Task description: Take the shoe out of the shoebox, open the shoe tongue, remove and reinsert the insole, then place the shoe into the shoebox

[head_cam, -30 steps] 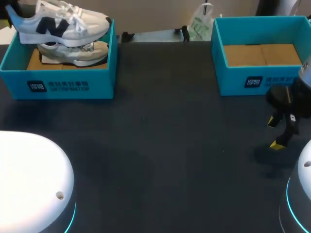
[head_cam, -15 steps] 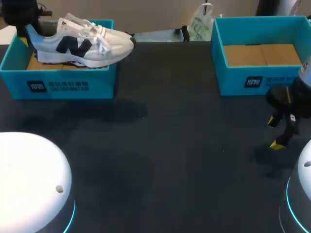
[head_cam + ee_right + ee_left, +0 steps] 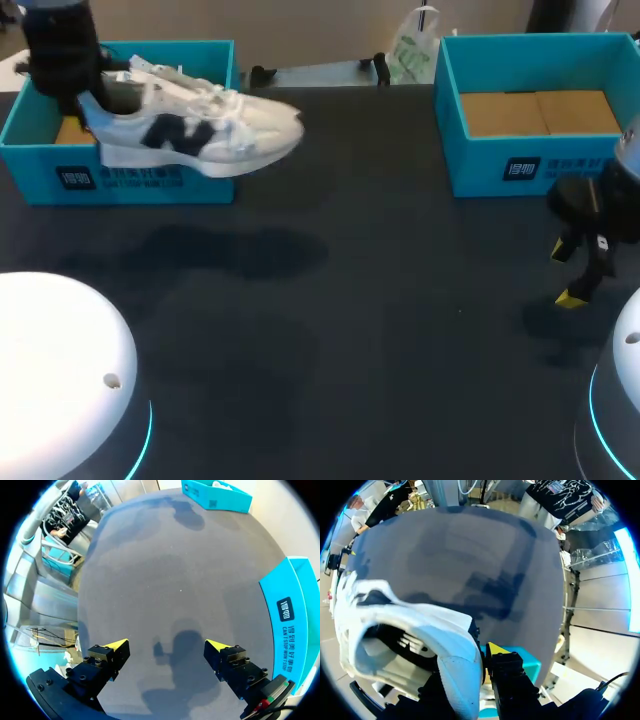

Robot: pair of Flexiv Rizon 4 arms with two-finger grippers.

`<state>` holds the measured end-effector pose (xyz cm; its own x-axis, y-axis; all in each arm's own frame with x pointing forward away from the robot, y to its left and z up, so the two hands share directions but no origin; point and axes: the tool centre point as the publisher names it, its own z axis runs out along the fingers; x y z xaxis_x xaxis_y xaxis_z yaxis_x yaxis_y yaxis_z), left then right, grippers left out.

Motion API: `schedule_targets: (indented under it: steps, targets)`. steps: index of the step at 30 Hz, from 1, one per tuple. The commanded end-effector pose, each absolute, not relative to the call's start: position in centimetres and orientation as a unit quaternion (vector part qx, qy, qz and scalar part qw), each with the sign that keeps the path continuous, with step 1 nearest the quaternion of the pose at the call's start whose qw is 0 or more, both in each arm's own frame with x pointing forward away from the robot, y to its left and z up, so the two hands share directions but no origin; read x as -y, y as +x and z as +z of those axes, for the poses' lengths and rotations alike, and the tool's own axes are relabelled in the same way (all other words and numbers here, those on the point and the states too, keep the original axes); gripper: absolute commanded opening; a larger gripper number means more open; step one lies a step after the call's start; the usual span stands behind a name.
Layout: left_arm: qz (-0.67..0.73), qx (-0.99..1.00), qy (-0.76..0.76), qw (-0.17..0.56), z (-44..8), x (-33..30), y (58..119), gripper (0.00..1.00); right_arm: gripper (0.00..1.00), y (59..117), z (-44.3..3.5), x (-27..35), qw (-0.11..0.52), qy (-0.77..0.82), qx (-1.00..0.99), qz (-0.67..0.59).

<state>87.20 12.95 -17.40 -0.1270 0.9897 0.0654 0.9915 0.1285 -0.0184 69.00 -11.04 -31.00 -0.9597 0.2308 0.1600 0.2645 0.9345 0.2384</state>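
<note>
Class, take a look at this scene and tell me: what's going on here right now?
The left gripper is shut on the heel of a white sneaker, holding it in the air over the front wall of the left shoebox, toe pointing toward the middle of the table. The right gripper hangs open above the table, beside the right shoebox, touching nothing. The tongue and insole steps are not yet done.

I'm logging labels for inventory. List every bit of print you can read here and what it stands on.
Front of the left shoebox: white logo and lettering, too small to read.
Front of the right shoebox: the same kind of white print, too blurred to read.
Side of the shoe: a dark emblem, no readable words.
</note>
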Motion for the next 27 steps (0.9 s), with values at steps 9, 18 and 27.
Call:
schedule_targets:
  steps: [9, 18, 27]
  targets:
    - [-0.033, 0.736, -0.676, 0.022, -21.6, -6.1, 78.1, 0.00, 1.00, 68.9, -31.0, 11.1, 0.064, -0.126, 0.981, -0.130]
    - [-0.011, 0.727, -0.686, 0.030, -22.7, -4.0, 76.2, 0.00, 1.00, 68.9, -31.0, 11.1, 0.064, -0.126, 0.981, -0.130]
    - [-0.011, 0.719, -0.694, 0.028, -23.2, -3.6, 76.0, 0.00, 1.00, 68.9, -31.0, 11.1, 0.064, -0.126, 0.981, -0.130]
